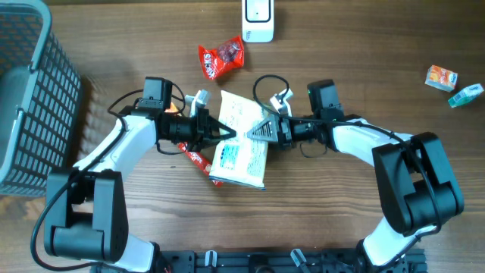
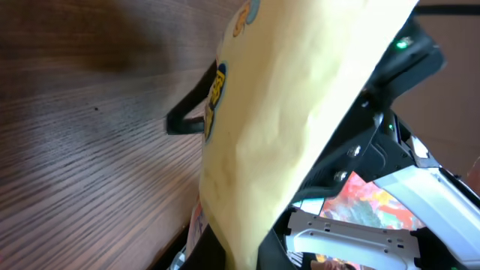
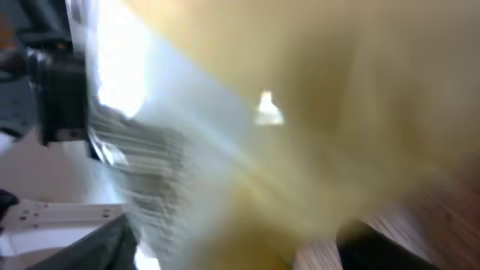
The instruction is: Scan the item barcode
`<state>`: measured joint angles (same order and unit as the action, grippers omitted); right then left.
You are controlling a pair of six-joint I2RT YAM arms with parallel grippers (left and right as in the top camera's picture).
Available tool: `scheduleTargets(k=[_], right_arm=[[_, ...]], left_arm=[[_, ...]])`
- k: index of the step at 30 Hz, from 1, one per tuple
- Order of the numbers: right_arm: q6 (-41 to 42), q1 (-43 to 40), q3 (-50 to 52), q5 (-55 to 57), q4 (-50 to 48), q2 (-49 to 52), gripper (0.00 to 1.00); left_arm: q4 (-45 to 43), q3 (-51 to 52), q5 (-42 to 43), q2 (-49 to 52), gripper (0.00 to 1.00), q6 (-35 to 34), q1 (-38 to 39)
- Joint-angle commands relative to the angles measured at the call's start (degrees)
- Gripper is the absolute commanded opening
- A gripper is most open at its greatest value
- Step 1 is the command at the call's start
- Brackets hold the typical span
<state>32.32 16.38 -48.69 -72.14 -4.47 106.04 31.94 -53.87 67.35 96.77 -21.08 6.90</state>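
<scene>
**Packet between the two grippers**

The yellow-and-white packet (image 1: 244, 158) is at the middle of the table (image 1: 326, 227), well below the white device (image 1: 258, 20). The left gripper (image 1: 225, 134) is closed tight on the packet's left edge. The right gripper (image 1: 255, 132) is over its right part. Its jaws stand apart.

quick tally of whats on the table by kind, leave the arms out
packets: 3, yellow packet, red packet, red wrapper
cartons: 2, orange carton, green carton
scanner: 1
basket: 1
total: 7
</scene>
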Motion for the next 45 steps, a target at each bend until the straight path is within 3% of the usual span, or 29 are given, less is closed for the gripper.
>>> scheduleTargets(k=[1,6,8,16,24,32,45], right_arm=[[10.69,0.13,-0.85,-4.33,-5.81,0.57,0.73],[14.84,0.09,-0.79,-5.64,-9.11,0.57,0.57],[15.19,0.09,-0.63,-6.01,-8.61,0.57,0.56],[17.35,0.09,1.64,-5.29,-8.61,0.57,0.66],[17.94,0.15,2.47,-2.91,-9.94,0.57,0.68],[23.28,0.15,2.47,-1.01,-15.76,0.57,0.41],[28.20,1.36,2.47,0.72,-20.98,0.57,0.36]], left_arm=[[0.42,0.24,-0.79,0.31,0.04,-0.44,-0.31],[-1.22,0.24,-0.79,0.31,0.04,-2.54,-0.79],[-1.66,0.24,-0.81,0.31,0.04,-2.80,-1.03],[-7.50,0.24,-0.81,0.31,0.04,-8.07,-1.99],[-9.29,0.24,-0.79,0.31,0.04,-9.90,-1.99],[-9.70,0.24,-0.79,0.31,0.04,-11.52,-1.99],[-9.92,0.24,-0.74,0.31,0.04,-15.47,-1.88]])
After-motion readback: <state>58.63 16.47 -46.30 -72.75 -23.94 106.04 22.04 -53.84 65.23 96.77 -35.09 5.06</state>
